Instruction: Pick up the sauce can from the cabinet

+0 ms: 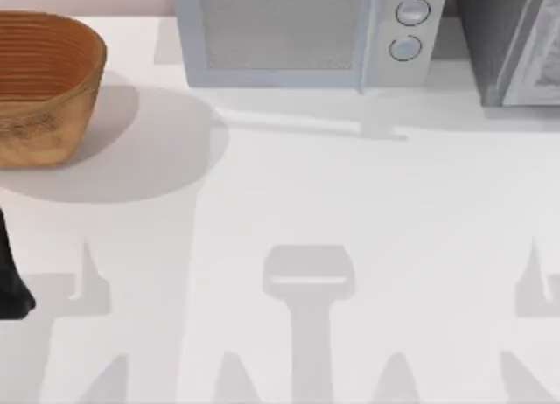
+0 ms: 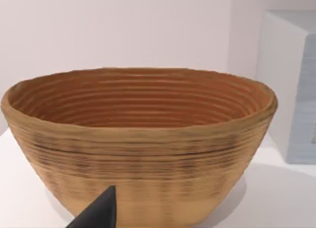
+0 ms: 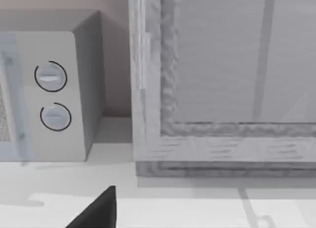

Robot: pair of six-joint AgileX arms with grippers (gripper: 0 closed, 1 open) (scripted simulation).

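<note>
My right gripper (image 3: 98, 210) faces the cabinet (image 3: 222, 90) just ahead — door closed, so the sauce can is presumably hidden inside — grip state unclear, while my left gripper (image 2: 98, 213) idles before the basket (image 2: 143, 149).

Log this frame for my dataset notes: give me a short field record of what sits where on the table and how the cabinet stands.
basket: woven basket at the table's far left
microwave: light-grey microwave at the back centre, two round knobs, door shut
cabinet: cabinet at the back right, beside the microwave, door closed
sauce can: hidden from sight
table: white table
left arm: at the left edge, facing the basket
</note>
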